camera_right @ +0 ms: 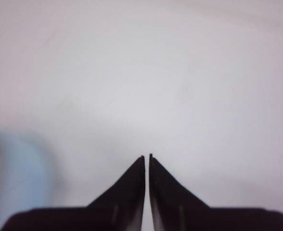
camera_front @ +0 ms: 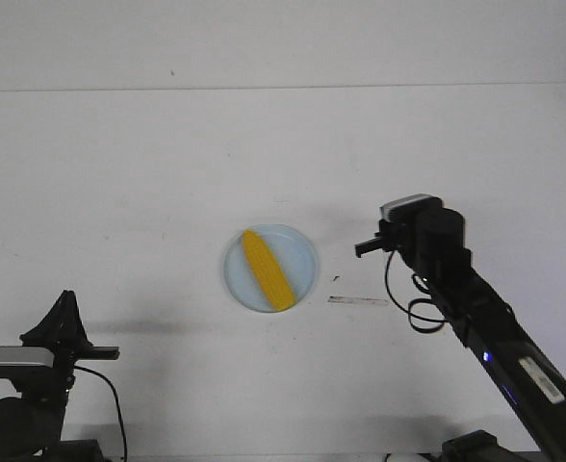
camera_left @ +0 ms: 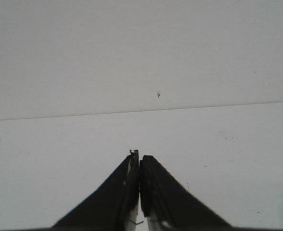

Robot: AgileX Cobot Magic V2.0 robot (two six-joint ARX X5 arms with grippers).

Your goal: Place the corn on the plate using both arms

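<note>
The yellow corn (camera_front: 268, 269) lies on the pale blue plate (camera_front: 302, 252) at the middle of the white table, its length running from far-left to near-right. My right gripper (camera_front: 366, 247) hovers just right of the plate, jaws shut and empty; its fingertips (camera_right: 147, 157) point at bare table, with a blurred edge of the plate (camera_right: 16, 173) beside them. My left gripper (camera_front: 105, 353) rests at the near left, far from the plate, jaws shut and empty (camera_left: 139, 156).
A short thin grey strip (camera_front: 357, 300) lies on the table right of the plate, under my right arm. The table's far edge (camera_front: 283, 87) meets a pale wall.
</note>
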